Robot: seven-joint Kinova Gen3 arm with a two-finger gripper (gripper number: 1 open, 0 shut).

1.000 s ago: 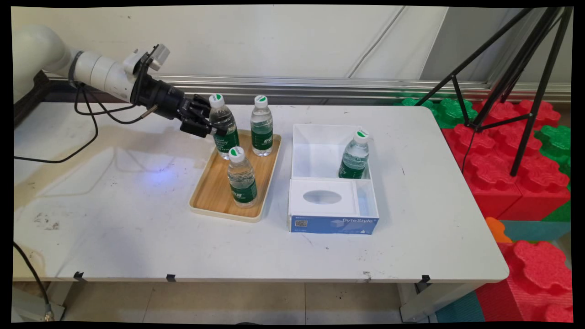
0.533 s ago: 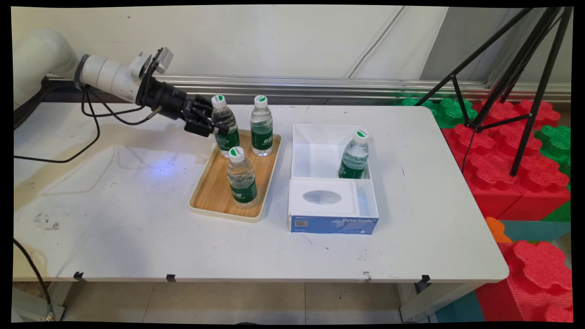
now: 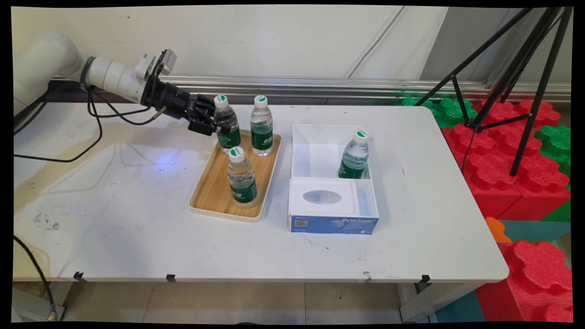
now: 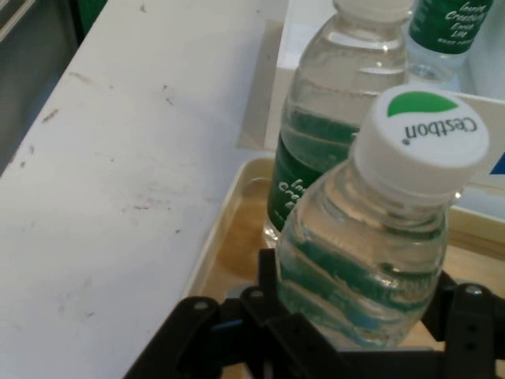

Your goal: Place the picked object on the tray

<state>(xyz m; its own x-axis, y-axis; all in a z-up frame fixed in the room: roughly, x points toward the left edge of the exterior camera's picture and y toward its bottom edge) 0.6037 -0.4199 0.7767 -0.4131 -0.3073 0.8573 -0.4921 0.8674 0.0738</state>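
My gripper is shut on the body of a clear water bottle with a green label and a white cap, holding it tilted over the far left end of the wooden tray. In the hand view this held bottle fills the space between the fingers, its cap leaning right. A second bottle stands upright on the tray just to the right, and a third bottle stands nearer the tray's middle. The second bottle shows right behind the held one.
A white open box with a blue front sits right of the tray and holds another bottle in its far compartment. Black tripod legs and red and green foam blocks stand off the table's right end. Cables hang from the arm.
The gripper has come down a little and shifted to the right with the bottle in it. The bottle's base has come down toward the tray. The other bottles have not moved.
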